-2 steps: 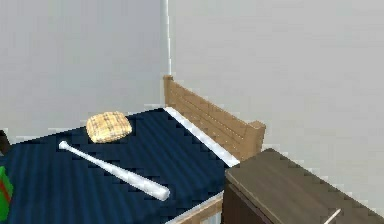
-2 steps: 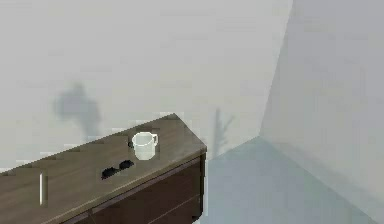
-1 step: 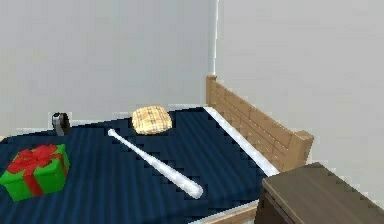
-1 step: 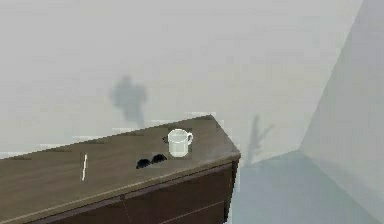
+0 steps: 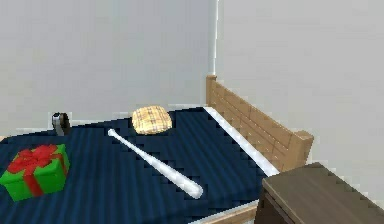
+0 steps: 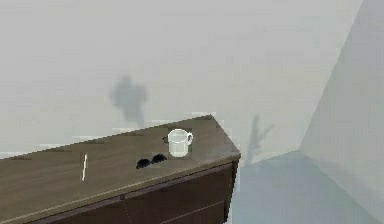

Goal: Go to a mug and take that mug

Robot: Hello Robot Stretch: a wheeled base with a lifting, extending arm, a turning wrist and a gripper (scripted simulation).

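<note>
Nothing here you can read: no lettering, numbers or signs in either view. Mug (image 6: pixel 179 143) on dresser (image 6: pixel 60 180): side plain white. Gift box (image 5: pixel 35 172) and bat (image 5: pixel 155 163) on bed (image 5: pixel 215 150): no legible marks.

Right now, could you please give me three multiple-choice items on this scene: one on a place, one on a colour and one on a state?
1. Where is the mug?
A) on the floor
B) on the dresser
C) on a chair

2. What colour is the gift box on the bed?
A) green
B) yellow
C) white

3. How does the mug stand?
A) on its side
B) upside down
C) upright

Answers:
1 B: it stands on the dresser top, near the top's right end in the arm side view.
2 A: the box's sides are green.
3 C: its open mouth faces up.
</note>
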